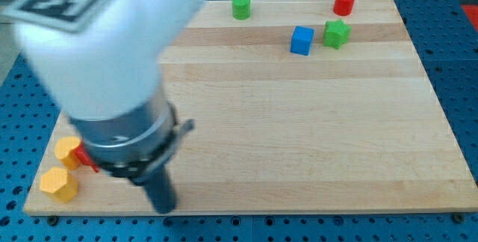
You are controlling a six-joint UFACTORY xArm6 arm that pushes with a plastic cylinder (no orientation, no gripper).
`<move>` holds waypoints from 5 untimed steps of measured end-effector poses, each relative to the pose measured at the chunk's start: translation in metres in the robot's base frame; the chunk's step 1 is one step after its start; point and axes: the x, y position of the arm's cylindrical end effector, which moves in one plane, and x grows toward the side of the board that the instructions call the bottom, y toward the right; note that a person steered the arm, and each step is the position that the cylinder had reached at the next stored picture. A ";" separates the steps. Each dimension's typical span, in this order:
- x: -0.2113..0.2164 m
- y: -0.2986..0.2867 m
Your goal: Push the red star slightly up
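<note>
The red star [84,157] lies near the board's lower left corner; only a small red part shows, the rest is hidden behind the arm. My rod comes down at the view's lower left and my tip [163,209] sits near the board's bottom edge, to the right of and slightly below the red star. A yellow block [68,151] touches the star's left side. A second yellow hexagonal block [59,185] lies below it.
A green cylinder [240,6] stands at the top middle. A red cylinder [344,2] stands at the top right. A blue cube [302,40] and a green star [337,33] lie side by side below it. The wooden board [314,130] ends close below my tip.
</note>
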 end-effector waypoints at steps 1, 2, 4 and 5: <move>0.001 -0.031; 0.000 -0.055; -0.031 -0.070; -0.058 -0.071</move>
